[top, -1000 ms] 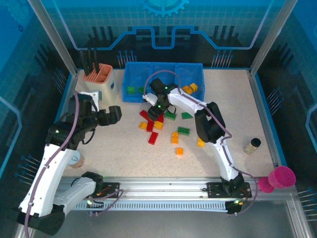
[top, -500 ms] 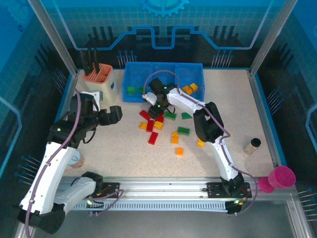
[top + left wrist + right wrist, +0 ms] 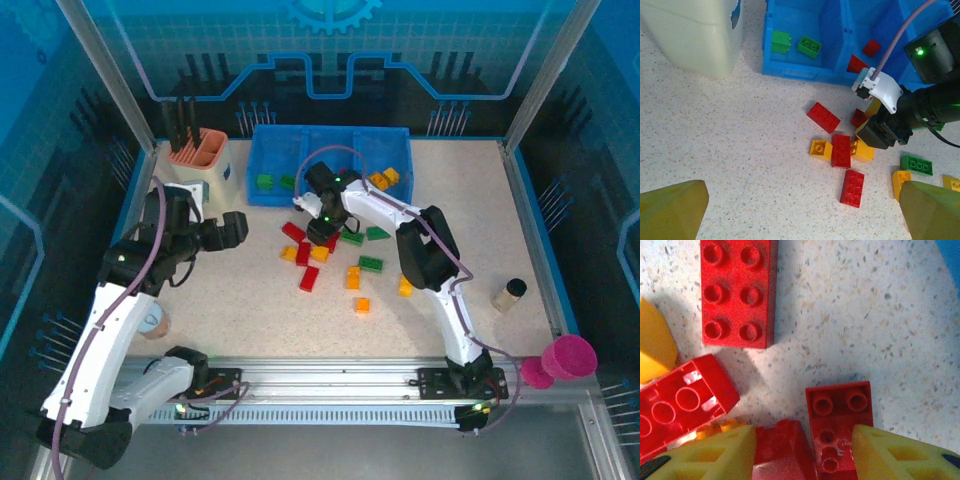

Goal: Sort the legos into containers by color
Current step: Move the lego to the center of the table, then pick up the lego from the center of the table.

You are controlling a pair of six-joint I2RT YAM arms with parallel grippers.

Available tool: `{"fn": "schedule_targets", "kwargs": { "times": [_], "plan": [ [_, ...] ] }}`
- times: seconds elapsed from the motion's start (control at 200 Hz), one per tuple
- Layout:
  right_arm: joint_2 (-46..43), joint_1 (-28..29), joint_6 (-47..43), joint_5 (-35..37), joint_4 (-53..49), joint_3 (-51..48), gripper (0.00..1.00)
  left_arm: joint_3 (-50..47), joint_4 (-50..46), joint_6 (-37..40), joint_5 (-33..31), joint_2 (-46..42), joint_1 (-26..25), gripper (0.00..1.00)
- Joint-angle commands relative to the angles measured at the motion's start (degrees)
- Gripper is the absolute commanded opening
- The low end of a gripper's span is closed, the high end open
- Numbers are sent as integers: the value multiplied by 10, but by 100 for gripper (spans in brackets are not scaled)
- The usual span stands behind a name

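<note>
Sorting in progress: my right hand (image 3: pixel 322 232) is low on the surface (image 3: pixel 230 300) just in front of the blue tray (image 3: pixel 262 135), among the loose legos (image 3: pixel 352 272). In its wrist view the fingers (image 3: pixel 710 455) stand on either side of two red bricks (image 3: pixel 839 422) lying close together. Each finger is against or nearly against one of them, and I cannot tell whether they grip. A long red brick (image 3: pixel 738 292) lies just beyond, studs up. Another red one (image 3: pixel 680 407) lies studs down beside a yellow piece (image 3: pixel 655 342).

My left hand (image 3: pixel 232 230) hangs wide open, holding nothing, to the left of the pile and apart from it.

In the tray, the left compartment holds two green bricks (image 3: pixel 810 46), the middle one red pieces (image 3: pixel 871 48), and the right one orange-yellow pieces (image 3: pixel 383 179). More red, yellow and green bricks lie scattered on the surface in front of the tray.
</note>
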Motion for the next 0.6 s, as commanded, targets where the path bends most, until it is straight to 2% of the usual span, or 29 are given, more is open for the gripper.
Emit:
{"fn": "schedule_targets", "kwargs": {
  "times": [0.0, 0.135, 0.235, 0.34, 0.595],
  "plan": [
    [-37, 6, 8, 9, -27, -4, 55, -2, 13, 9, 14, 3, 6, 99],
    [-49, 6, 8, 19, -25, 2, 57, -2, 15, 9, 15, 4, 6, 99],
    [-49, 4, 6, 26, -20, 5, 63, -5, 19, 9, 15, 4, 6, 99],
    [-29, 3, 2, 28, -26, 24, 70, -8, 26, 6, 22, 8, 6, 99],
    [13, -5, 2, 27, -30, 55, 75, -13, 24, 4, 22, 7, 6, 99]
  ]
}}
